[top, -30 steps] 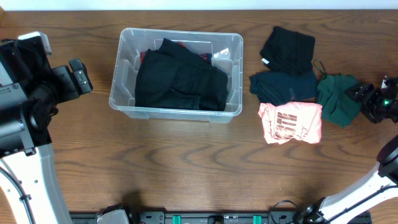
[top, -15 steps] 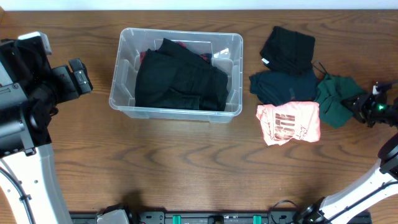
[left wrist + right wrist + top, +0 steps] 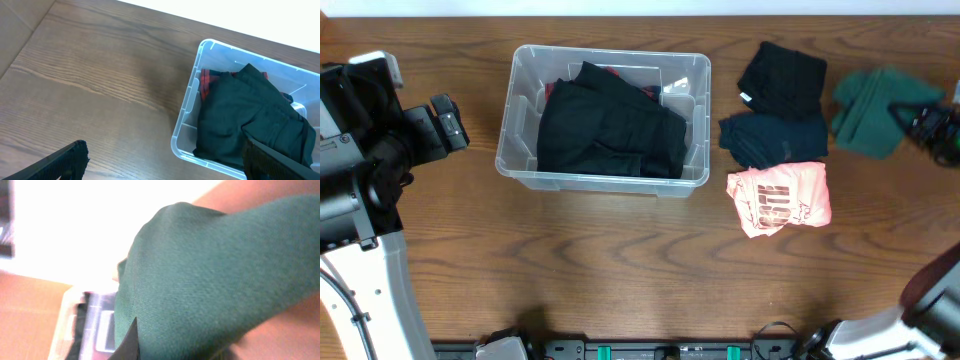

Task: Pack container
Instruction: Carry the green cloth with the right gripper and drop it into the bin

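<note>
The clear container [image 3: 510,120] stands left of centre on the table, with black clothes [image 3: 610,125] folded inside and a strip of red plaid [image 3: 207,80] under them. My right gripper [image 3: 930,120] is at the far right edge, shut on a green garment [image 3: 875,105] that hangs lifted above the table. In the right wrist view the green garment [image 3: 215,280] fills the frame, one fingertip [image 3: 129,342] pokes out under it, and the container [image 3: 92,325] shows at lower left. My left gripper [image 3: 448,122] is open and empty, left of the container [image 3: 186,107].
Three folded garments lie right of the container: a black one [image 3: 782,78] at the back, a dark navy one [image 3: 775,138] in the middle and a pink shirt [image 3: 780,197] in front. The left arm's white body fills the left edge.
My right gripper has shut on the green garment and lifted it up and back off the table. The pink shirt shifted slightly left. The left arm has not moved.
</note>
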You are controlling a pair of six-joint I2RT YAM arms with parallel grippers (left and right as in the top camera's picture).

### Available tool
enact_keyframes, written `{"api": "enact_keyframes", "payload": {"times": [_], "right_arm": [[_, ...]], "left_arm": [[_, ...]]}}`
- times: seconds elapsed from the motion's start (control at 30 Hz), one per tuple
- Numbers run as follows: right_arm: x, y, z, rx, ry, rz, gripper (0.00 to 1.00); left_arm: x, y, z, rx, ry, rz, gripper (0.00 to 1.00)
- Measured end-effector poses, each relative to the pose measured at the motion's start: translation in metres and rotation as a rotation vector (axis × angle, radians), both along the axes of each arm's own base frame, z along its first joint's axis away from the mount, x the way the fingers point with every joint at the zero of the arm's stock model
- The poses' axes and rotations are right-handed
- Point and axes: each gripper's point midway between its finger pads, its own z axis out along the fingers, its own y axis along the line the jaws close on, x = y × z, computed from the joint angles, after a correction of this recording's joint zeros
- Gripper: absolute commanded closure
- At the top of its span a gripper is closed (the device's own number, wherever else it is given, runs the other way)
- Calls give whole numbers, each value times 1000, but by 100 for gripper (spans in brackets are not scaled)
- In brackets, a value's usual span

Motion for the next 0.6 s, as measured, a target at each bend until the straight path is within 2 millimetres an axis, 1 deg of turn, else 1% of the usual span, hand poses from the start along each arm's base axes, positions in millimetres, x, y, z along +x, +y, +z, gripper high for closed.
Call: {"api": "enact_keyframes", "payload": {"times": [0.03, 0.07, 0.1, 0.13, 0.17, 0.23, 0.27, 0.3, 0.33, 0.43, 0.47, 0.5, 0.57, 0.6], "right_arm": [[2, 14, 26, -24, -66, 28, 99], [4, 28, 48, -42, -121, 59, 99], [6, 47, 69, -56, -179, 100, 99], [8, 63, 85, -62, -221, 134, 99], [10, 84, 100, -64, -269, 183, 99], [16, 129, 121, -59, -345, 280, 99], [19, 150, 127, -51, -368, 322, 99], [21, 176, 132, -34, -385, 369, 99], [22, 198, 136, -21, -400, 411, 99], [20, 270, 139, 17, -424, 522, 99], [19, 290, 138, 27, -423, 546, 99], [17, 314, 135, 37, -418, 576, 99], [12, 361, 122, 55, -389, 623, 99], [10, 378, 115, 61, -372, 636, 99]], "left_arm": [[0, 0, 0, 0, 0, 0, 2], [0, 0, 0, 0, 0, 0, 2], [0, 0, 0, 0, 0, 0, 2], [0, 0, 0, 0, 0, 0, 2], [0, 0, 0, 0, 0, 0, 2], [0, 0, 0, 0, 0, 0, 2], [0, 0, 0, 0, 0, 0, 2], [0, 0, 0, 0, 0, 0, 2], [0, 0, 0, 0, 0, 0, 2], [0, 0, 0, 0, -1, 0, 2], [0, 0, 0, 0, 0, 0, 2], [0, 0, 0, 0, 0, 0, 2], [0, 0, 0, 0, 0, 0, 2], [0, 0, 0, 0, 0, 0, 2]]}}
